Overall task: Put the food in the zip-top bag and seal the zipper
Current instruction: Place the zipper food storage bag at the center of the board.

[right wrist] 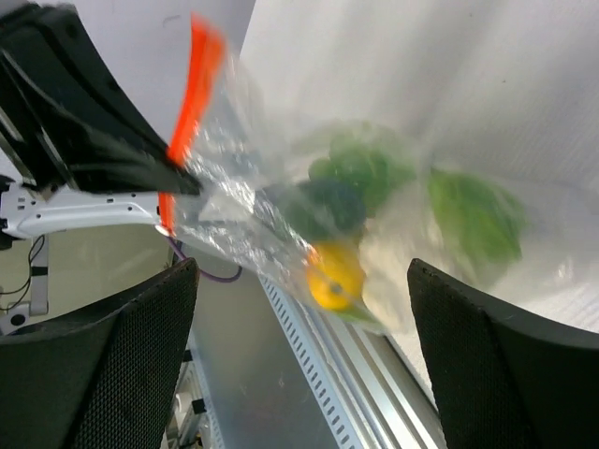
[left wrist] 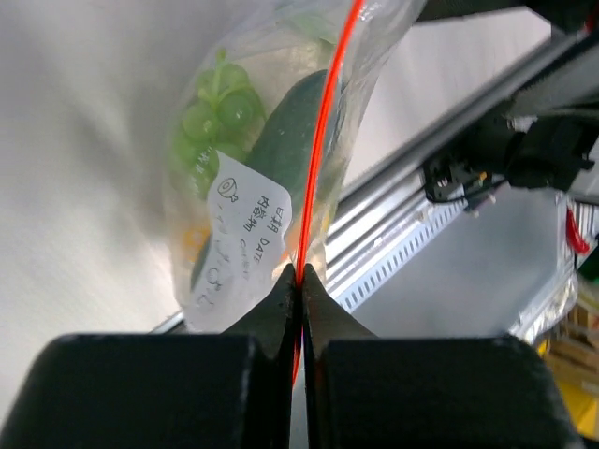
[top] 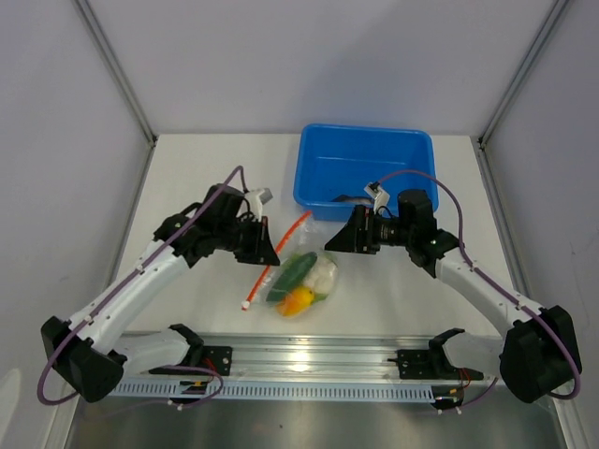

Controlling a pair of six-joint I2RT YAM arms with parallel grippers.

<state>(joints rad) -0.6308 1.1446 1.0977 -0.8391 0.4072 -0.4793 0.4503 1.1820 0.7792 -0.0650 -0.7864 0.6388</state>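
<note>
Sealing seems the step in hand: the toy produce [top: 299,285] sits inside the clear crinkly bag [top: 323,271], at seven o'clock of the blue plastic bin [top: 314,178]. The left gripper [left wrist: 298,281] clamps the orange-red zipper strip [left wrist: 328,131]; the right gripper [top: 335,239] gapes empty. Next, probably move the bag by it.

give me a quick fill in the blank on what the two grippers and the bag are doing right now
1. The left gripper is shut on the orange-red ____.
2. The right gripper has its jaws ____.
3. The yellow mango lies inside the clear ____.
4. The plastic bin is coloured ____.
Missing words: zipper; open; bag; blue.
</note>
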